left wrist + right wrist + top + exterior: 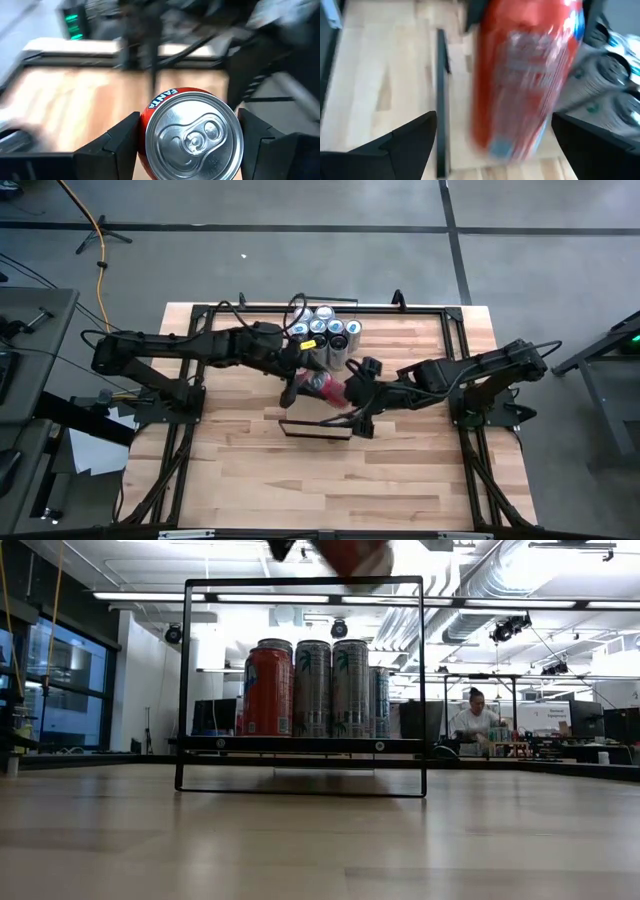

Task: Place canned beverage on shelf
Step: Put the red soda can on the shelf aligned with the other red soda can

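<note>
A red canned beverage (322,386) lies on its side in the air above the shelf; its end also shows at the top of the low view (345,552). My left gripper (297,377) is shut on it. My right gripper (352,395) is open, one finger on either side of the can's other end (525,75), with gaps showing. The shelf (300,744) is a light-wood plank in a thin black frame (315,430). Several tall cans (327,333) stand on its far part, one red (268,690). My left gripper pinches the can between its two fingers, on the side walls right by the top rim (145,131). The fingers come level from the table's left and lie along the can, whose lid (192,132) faces the wrist. The can lies on its side, lifted clear.
The black frame's upright end (300,582) stands at the shelf's near end, just below the held can. The butcher-block tabletop (400,480) has free room near the front edge. A person (473,712) sits at a desk in the room beyond.
</note>
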